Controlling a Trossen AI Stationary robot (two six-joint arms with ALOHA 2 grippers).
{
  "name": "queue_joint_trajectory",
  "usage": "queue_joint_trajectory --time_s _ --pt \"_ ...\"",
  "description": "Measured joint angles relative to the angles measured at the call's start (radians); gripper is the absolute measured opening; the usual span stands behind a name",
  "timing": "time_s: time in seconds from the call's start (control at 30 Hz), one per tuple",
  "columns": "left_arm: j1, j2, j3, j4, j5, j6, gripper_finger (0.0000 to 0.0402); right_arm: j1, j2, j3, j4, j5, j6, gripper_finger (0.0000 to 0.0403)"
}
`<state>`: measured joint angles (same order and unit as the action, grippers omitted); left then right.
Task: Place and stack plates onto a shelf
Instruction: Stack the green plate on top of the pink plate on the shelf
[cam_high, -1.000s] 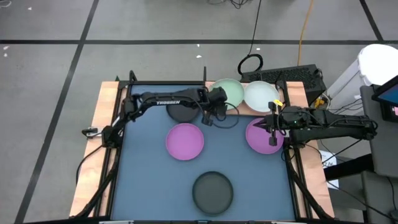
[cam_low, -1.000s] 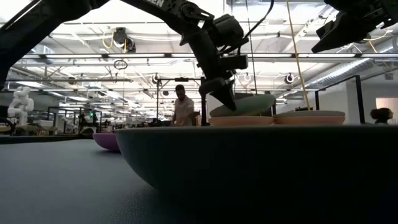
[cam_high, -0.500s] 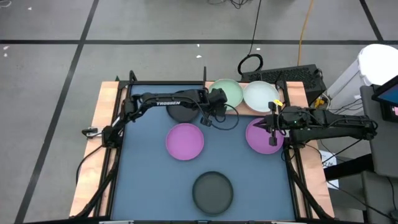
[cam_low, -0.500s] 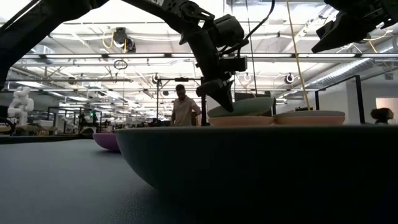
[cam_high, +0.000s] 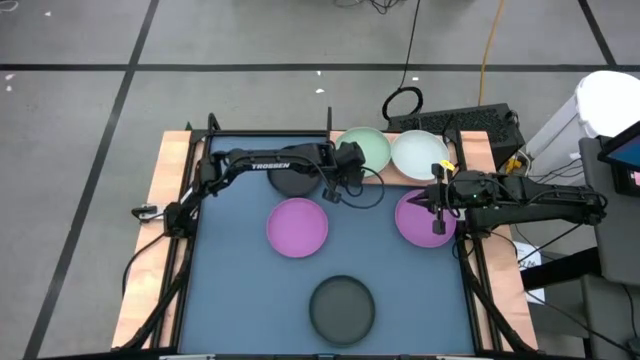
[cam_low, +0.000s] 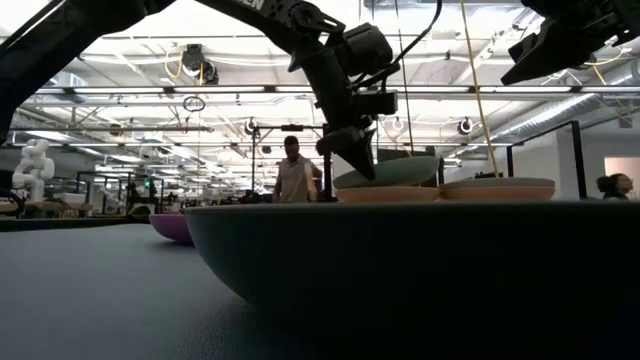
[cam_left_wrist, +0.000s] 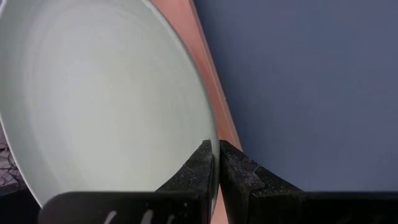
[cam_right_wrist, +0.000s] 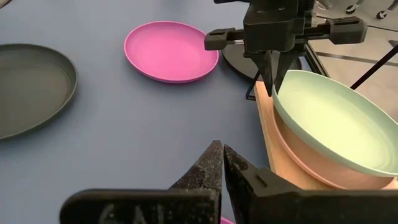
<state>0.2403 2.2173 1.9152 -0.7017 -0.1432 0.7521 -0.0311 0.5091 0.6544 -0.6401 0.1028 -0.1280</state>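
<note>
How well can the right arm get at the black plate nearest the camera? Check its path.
Probably yes: the right end effector hovers over a pink plate, and bare blue mat lies between it and the black plate. The left end effector is busy at the green plate.

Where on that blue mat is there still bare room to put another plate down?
The widest free patch is the blue mat on the left arm's side, bordered by the pink plate and the near black plate. Another lies between the pink and purple plate. The far edge is crowded: the left gripper pinches a green plate there.
</note>
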Motion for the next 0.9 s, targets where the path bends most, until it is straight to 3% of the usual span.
queue_joint_trajectory --time_s 0.7,0.9 --pt "0.009 0.001 0.0 0.017 0.016 -0.025 0.0024 0.0 0.0 0.0 0.0 0.0 0.0 0.0" --pt "0.014 0.001 0.001 0.018 0.019 -0.041 0.0079 0.0 0.0 0.0 0.0 0.0 0.0 0.0"
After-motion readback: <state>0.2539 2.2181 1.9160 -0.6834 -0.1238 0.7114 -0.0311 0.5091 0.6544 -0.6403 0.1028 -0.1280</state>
